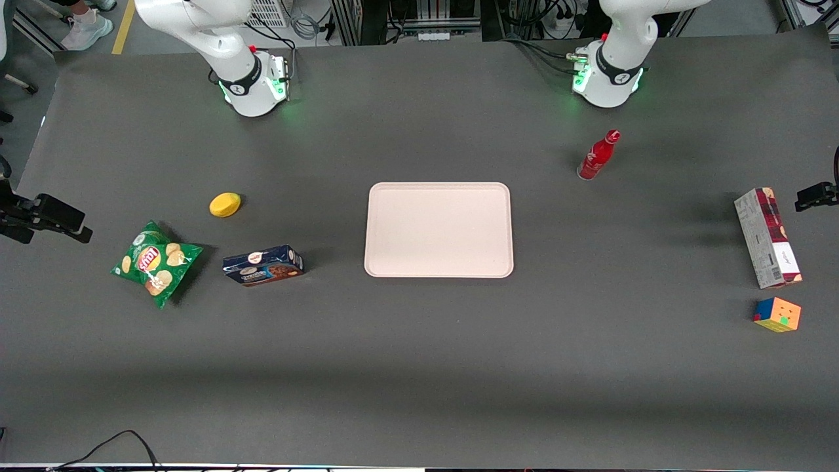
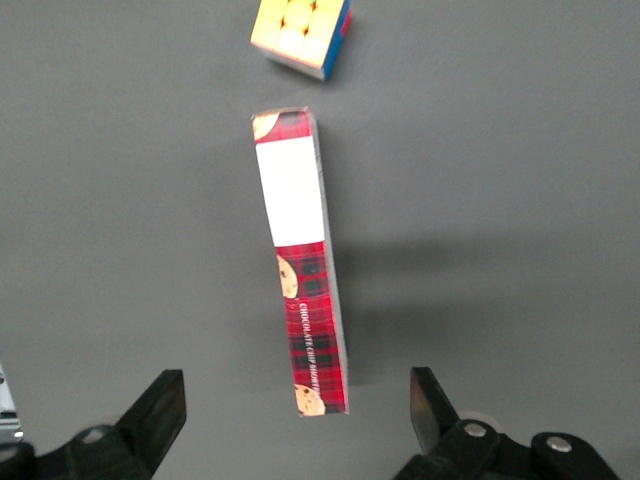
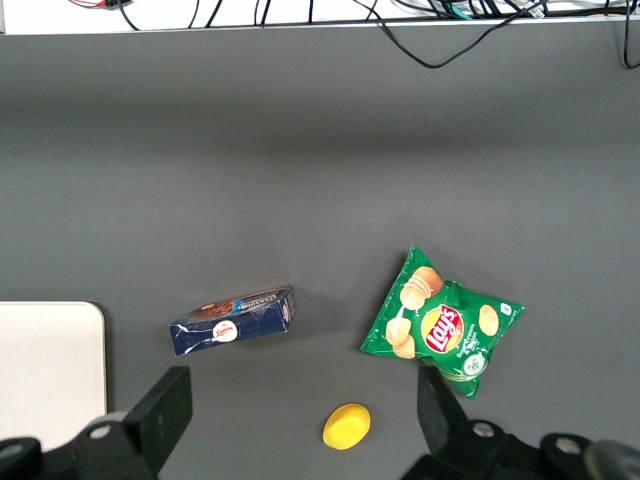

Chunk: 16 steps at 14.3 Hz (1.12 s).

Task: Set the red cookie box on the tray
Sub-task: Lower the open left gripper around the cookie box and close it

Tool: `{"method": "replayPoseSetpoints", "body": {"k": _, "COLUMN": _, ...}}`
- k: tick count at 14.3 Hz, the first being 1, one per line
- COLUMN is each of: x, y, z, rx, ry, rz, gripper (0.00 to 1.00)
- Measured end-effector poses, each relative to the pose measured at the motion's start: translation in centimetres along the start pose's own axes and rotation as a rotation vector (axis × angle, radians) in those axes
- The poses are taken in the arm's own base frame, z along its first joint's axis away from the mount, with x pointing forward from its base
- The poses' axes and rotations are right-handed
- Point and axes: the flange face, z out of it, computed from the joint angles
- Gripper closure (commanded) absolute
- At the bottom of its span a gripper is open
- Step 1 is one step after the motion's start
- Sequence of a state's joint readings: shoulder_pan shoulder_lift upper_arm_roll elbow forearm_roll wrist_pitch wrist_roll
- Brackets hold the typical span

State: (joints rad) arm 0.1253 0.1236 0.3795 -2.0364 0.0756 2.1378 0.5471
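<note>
Red cookie box (image 2: 301,262): standing on a long edge, beside the cube (image 2: 300,34) (well apart from tray (image 1: 438,272)).
Gripper (image 2: 298,418): above it, jaws wide, empty.
Handling: probably light, stiff; pinch mid-length across the broad faces.

Left arm's tool (image 2: 295,420) above the table, fingers spread wide apart.

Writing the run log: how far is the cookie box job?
Nothing placed yet: the tray sits bare at mid-table. The red cookie box lies on the table toward the working arm's end, beside the puzzle cube. In hand: the end effector hangs above the box, fingers open on either side, no contact. Left: descend, grasp, lift, carry to the tray, release.
</note>
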Motion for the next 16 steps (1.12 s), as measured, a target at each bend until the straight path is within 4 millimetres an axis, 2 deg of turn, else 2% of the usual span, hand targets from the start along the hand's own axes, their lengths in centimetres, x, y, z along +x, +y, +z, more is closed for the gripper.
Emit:
{"method": "replayPoseSetpoints", "body": {"k": 4, "x": -2.2, "y": -1.8, "z": 5.3, "rx": -0.028, "ry": 0.045, "rz": -0.033, "gripper": 0.0}}
{"method": "replayPoseSetpoints", "body": {"k": 8, "x": -2.2, "y": -1.7, "z": 9.5, "rx": -0.053, "ry": 0.051, "rz": -0.079, "gripper": 0.0}}
{"method": "replayPoseSetpoints", "body": {"k": 16, "x": -1.6, "y": -1.2, "z": 15.0, "rx": -0.057, "ry": 0.042, "rz": -0.122, "gripper": 0.0}}
